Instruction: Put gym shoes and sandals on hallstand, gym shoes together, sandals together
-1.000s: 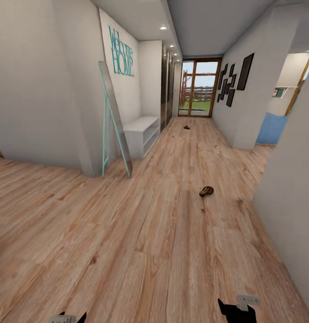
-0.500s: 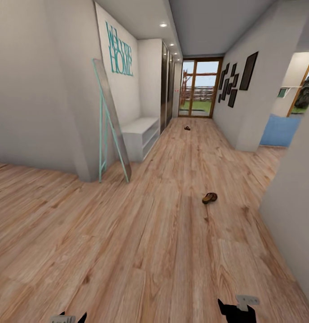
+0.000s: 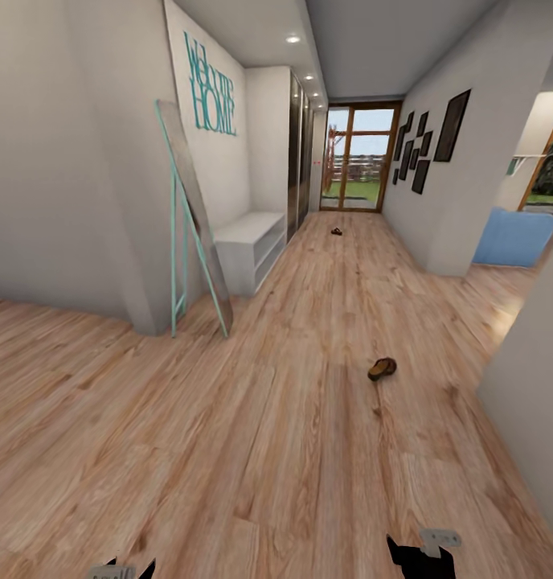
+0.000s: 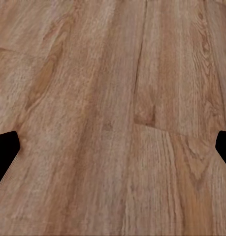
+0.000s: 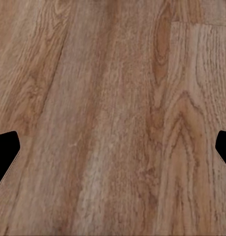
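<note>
The whole head view is shifting, so the camera is moving down the corridor. 1 sandal (image 3: 382,368) is lying on the corridor floor (image 3: 252,418), now lower in view; a 2nd sandal (image 3: 337,232) is lying far ahead. The hallstand (image 3: 248,241) is sitting along the left wall. The left gripper (image 4: 113,147) and right gripper (image 5: 113,147) are hanging spread apart, holding nothing.

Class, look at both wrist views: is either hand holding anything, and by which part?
Nothing is held. Left hand and right hand are open, with bare floor between the fingers.
</note>
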Robot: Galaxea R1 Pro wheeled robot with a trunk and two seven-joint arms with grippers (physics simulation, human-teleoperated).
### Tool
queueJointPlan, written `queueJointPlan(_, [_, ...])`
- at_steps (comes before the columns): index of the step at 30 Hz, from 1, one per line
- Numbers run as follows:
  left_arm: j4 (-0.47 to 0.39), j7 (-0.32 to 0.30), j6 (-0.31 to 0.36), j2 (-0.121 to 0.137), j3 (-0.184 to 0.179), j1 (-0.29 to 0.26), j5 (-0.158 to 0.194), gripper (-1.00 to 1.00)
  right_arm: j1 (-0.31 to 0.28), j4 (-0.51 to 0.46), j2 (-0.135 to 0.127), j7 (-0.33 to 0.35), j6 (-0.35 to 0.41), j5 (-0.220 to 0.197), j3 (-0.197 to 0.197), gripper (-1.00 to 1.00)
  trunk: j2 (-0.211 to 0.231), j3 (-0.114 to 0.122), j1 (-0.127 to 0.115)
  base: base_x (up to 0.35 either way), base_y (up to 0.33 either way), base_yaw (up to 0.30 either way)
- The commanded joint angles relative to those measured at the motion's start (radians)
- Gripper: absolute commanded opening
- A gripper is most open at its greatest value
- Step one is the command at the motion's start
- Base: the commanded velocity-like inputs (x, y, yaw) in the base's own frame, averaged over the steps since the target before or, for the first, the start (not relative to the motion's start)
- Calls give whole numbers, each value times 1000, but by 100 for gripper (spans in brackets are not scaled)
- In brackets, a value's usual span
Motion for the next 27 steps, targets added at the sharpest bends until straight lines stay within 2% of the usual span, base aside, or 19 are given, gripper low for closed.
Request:
queueJointPlan(1, [1, -10, 0, -1, 8, -1, -1, 100, -1, 1, 0, 9, -3, -11, 0, 100, 0, -1, 0, 338, 0, 0])
queueJointPlan(27, [1, -10, 0, -1, 8, -1, -1, 100, -1, 2, 0, 4, -2, -10, 0, 100, 0, -1, 0, 338, 0, 0])
